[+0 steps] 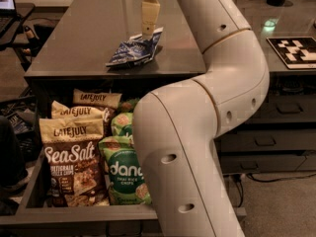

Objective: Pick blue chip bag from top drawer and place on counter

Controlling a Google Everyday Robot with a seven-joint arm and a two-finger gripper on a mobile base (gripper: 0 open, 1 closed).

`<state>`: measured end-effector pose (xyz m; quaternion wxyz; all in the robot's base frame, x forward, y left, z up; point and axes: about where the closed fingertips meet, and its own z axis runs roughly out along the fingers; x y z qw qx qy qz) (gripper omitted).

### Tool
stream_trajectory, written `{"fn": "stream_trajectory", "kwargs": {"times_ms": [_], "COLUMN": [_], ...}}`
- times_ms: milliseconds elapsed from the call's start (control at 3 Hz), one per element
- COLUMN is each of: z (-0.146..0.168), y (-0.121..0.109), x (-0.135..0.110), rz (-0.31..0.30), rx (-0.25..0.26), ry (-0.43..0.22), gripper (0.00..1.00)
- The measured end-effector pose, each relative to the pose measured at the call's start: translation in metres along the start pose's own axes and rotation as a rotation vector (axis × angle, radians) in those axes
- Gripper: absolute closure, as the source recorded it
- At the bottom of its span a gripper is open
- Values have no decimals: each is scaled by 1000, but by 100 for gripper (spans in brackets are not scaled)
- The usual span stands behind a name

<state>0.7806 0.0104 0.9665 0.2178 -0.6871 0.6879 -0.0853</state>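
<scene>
1 blue bag [131,52] — gripper [147,32] abv

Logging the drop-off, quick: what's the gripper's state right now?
Gripper: just above the blue chip bag, which lies flat on the counter; open or shut cannot be told.
</scene>
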Motion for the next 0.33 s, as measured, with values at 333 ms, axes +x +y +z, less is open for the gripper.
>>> {"fn": "stream_trajectory", "kwargs": {"times_ms": [333], "z": [0], "y": [0], "x": [0], "rz": [0], "rx": [0], "ry": [0], "gripper": [0]}}
